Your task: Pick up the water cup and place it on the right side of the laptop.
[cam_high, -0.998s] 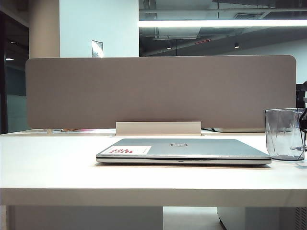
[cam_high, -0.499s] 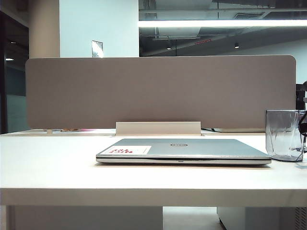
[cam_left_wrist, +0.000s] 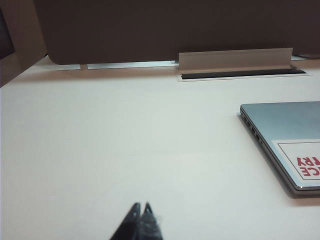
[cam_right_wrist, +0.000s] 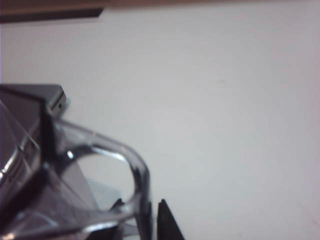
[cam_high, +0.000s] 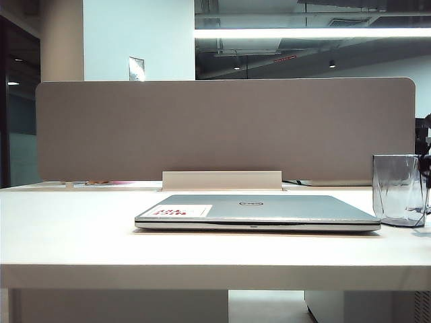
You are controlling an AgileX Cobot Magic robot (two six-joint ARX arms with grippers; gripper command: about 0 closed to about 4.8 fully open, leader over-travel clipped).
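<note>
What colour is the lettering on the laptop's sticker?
Red, on a white sticker on the silver-grey laptop; the left wrist view shows it best.

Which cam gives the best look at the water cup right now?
Exterior view: the whole water cup stands upright right of the laptop. Right wrist view shows only its handle and part of its body, close and blurred, by the right gripper. Left wrist view lacks it.

A white table (cam_high: 81, 235) carries the closed silver-grey laptop (cam_high: 269, 210) lying flat, lid up, and the water cup (cam_high: 399, 188) standing upright just beside the laptop's right edge, apart from it
</note>
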